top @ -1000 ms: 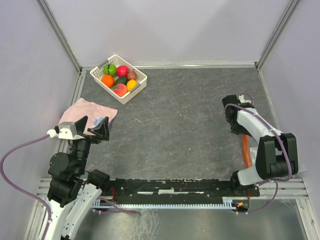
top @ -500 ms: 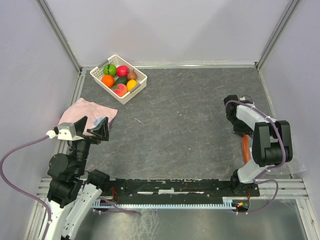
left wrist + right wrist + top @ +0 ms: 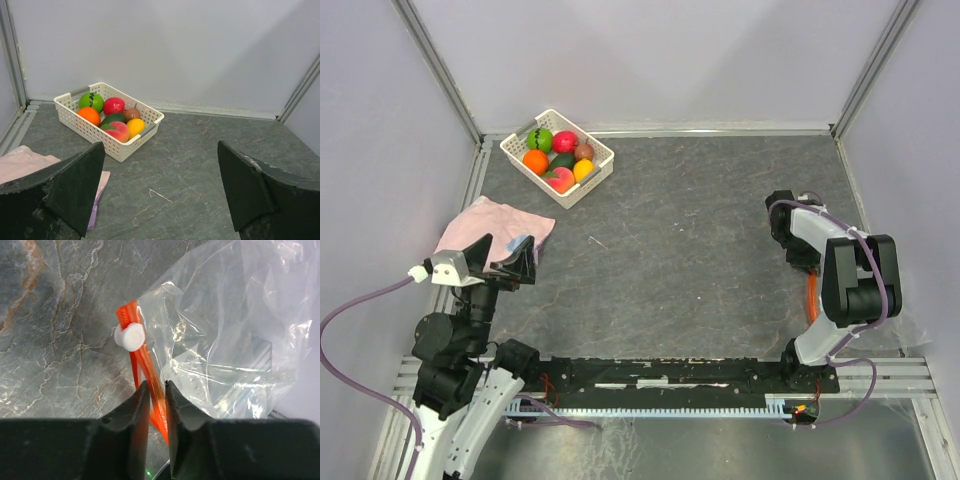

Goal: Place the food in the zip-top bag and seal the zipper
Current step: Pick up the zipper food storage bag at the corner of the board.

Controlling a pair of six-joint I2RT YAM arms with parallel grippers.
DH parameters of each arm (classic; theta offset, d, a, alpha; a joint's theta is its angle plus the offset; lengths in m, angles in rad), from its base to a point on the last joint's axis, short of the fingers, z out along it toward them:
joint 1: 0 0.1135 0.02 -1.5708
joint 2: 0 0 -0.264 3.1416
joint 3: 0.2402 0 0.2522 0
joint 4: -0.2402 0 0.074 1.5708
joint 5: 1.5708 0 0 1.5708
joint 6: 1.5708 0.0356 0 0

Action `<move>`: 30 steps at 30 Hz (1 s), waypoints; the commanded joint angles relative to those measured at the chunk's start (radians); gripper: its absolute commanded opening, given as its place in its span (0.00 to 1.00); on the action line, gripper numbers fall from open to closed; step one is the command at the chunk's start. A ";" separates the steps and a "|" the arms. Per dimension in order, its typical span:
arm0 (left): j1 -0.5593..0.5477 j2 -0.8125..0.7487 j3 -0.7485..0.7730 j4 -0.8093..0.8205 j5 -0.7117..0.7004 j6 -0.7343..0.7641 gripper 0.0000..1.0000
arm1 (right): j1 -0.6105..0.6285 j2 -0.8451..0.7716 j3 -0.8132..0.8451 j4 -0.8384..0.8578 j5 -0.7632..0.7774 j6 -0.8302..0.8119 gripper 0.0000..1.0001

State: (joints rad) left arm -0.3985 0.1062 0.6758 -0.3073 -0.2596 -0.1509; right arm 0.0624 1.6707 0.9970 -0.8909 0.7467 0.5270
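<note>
The food (image 3: 558,158) is several small round toy fruits and vegetables lying in a white perforated basket (image 3: 595,178) at the far left; it also shows in the left wrist view (image 3: 112,115). The clear zip-top bag (image 3: 225,340) lies at the right side of the table. Its orange-red zipper (image 3: 142,357) carries a white slider (image 3: 130,336) and shows in the top view (image 3: 811,295). My right gripper (image 3: 156,387) is shut on the zipper strip just below the slider; it shows in the top view (image 3: 800,258). My left gripper (image 3: 160,150) is open and empty above the near left of the table (image 3: 510,262).
A pink cloth (image 3: 485,222) lies at the left under my left gripper, also in the left wrist view (image 3: 20,162). The basket (image 3: 120,150) stands in the far left corner. Metal frame rails and grey walls bound the dark stone-patterned table (image 3: 680,240).
My right arm's elbow has shifted slightly while its gripper stays at the bag's zipper. My left gripper has barely moved.
</note>
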 commanded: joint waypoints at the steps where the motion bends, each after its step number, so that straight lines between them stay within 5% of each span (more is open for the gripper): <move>1: 0.006 -0.007 0.007 0.016 0.021 -0.019 1.00 | -0.005 -0.039 0.024 0.012 0.037 0.009 0.20; 5: 0.007 0.006 0.011 0.016 0.041 -0.023 1.00 | -0.005 -0.073 0.026 0.014 0.010 -0.002 0.02; 20: 0.007 0.260 0.100 -0.028 0.226 -0.135 1.00 | 0.142 -0.303 0.085 0.123 -0.205 -0.077 0.02; 30: 0.007 0.442 0.058 0.093 0.443 -0.294 0.97 | 0.304 -0.351 0.141 0.239 -0.413 -0.081 0.02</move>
State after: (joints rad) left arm -0.3985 0.5018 0.7414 -0.3241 0.0681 -0.3321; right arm 0.3267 1.3464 1.0840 -0.7406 0.4358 0.4511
